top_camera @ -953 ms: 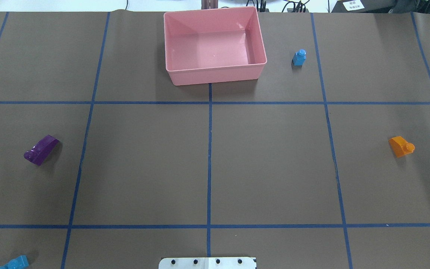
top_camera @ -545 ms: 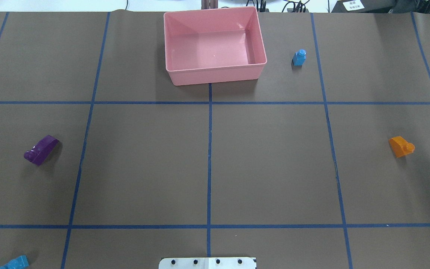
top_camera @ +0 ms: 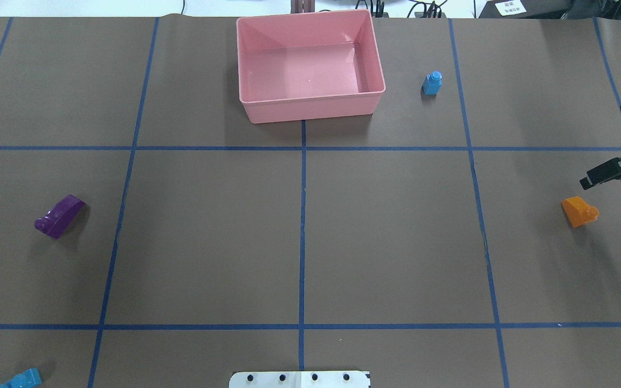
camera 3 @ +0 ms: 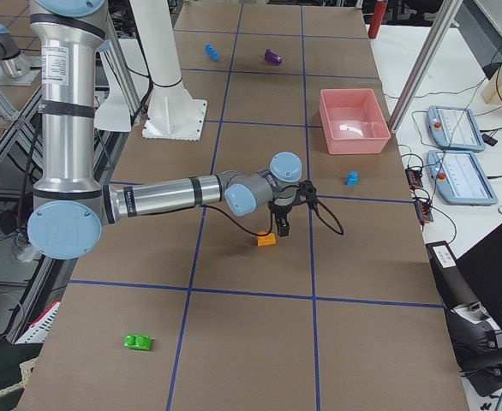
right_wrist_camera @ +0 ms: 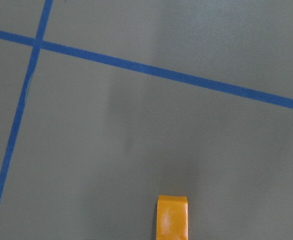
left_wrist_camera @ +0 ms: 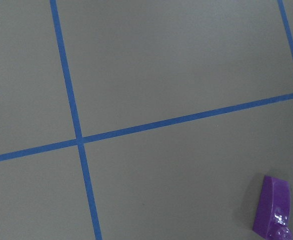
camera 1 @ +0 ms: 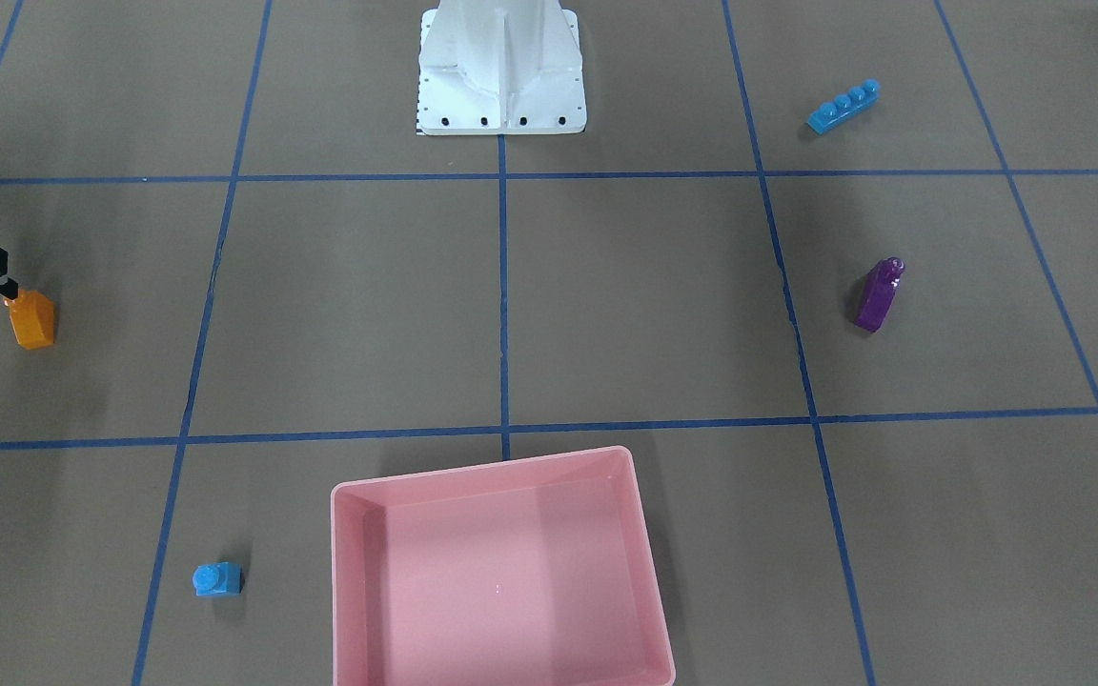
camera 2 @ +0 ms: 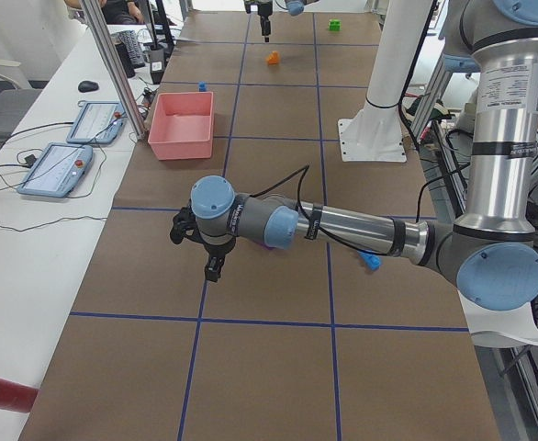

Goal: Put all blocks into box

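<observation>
Silver arms (camera 2: pixel 361 228), blue joint caps (camera 2: pixel 212 196), white base (camera 1: pixel 501 67)

Robotics lab, table (top_camera: pixel 397 242) with blue tape grid (top_camera: pixel 302 215), teach pendants (camera 3: pixel 453 128) on side bench (camera 3: pixel 469 73), aluminium frame posts (camera 3: pixel 424 60)

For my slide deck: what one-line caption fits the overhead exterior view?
Right gripper, jaws open, hangs near the orange block; the pink box is empty.

Brown-papered table (top_camera: pixel 208 242) gridded with blue tape, pink box (top_camera: pixel 310 110) at 12 o'clock, small blue block (top_camera: pixel 432 83) at 1, orange block (top_camera: pixel 578 211) at 3, green block (camera 3: pixel 137 342) toward 4, white robot base (top_camera: pixel 299 379) at 6, long blue block (top_camera: pixel 21 380) at 8, purple block (top_camera: pixel 59 216) at 9
</observation>
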